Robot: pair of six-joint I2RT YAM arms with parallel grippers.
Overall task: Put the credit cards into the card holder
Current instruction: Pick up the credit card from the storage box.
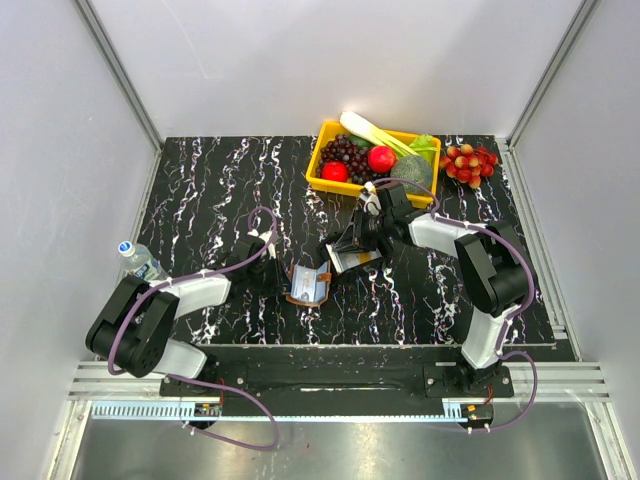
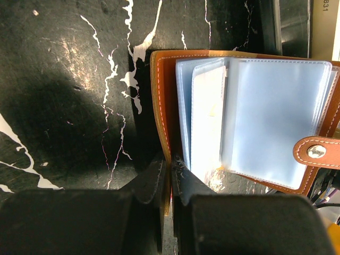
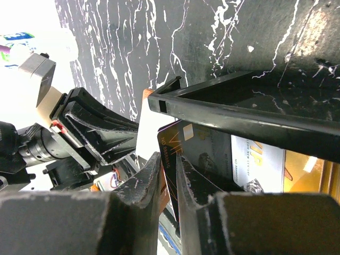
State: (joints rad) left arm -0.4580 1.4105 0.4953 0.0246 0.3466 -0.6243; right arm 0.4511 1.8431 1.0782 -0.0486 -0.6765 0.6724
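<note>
The brown card holder point(image 1: 308, 285) lies open on the black marble table, its clear sleeves point(image 2: 276, 117) fanned out and its snap tab point(image 2: 317, 152) at the right. My left gripper point(image 2: 171, 162) is shut on the edge of its brown cover point(image 2: 162, 101); it also shows in the top view point(image 1: 278, 272). My right gripper point(image 3: 169, 159) is shut on a dark grey VIP card point(image 3: 204, 146) at the small black box point(image 3: 239, 109). A white VIP card point(image 3: 260, 159) and an orange card point(image 3: 303, 178) lie behind it. In the top view the right gripper point(image 1: 348, 248) is just right of the holder.
A yellow basket point(image 1: 322, 180) of fruit and vegetables stands at the back, close behind the right arm. A bunch of red fruit point(image 1: 470, 162) lies to its right. A water bottle point(image 1: 140, 260) lies at the table's left edge.
</note>
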